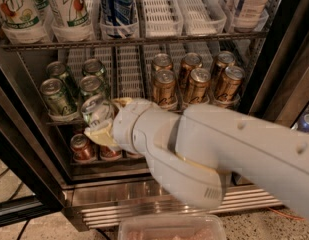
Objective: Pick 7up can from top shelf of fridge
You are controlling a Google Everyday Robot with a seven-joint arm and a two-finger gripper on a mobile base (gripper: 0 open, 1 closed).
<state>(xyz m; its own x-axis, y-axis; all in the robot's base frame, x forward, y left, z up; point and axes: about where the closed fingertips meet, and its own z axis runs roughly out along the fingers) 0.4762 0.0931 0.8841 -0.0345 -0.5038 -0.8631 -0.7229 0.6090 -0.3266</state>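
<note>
Two tall white 7up cans (69, 6) stand at the left end of the top shelf (134, 41), in white slotted lane trays (161, 9). A blue Pepsi can (116, 4) stands to their right. My gripper (100, 131) is well below them, at the level of the middle shelf and close against a silver-topped green can (95, 111). The thick white arm (219, 154) comes in from the lower right and hides the gripper's rear. The fridge (119, 206) is open, with its ribbed steel grille at the bottom.
Green cans (56, 94) fill the middle shelf's left, bronze cans (194, 81) its right. Red cans (83, 148) stand on the lowest shelf. White bottles (244, 4) stand top right. The dark door frame (281, 69) is at the right. A pink tray (171, 228) lies at the bottom edge.
</note>
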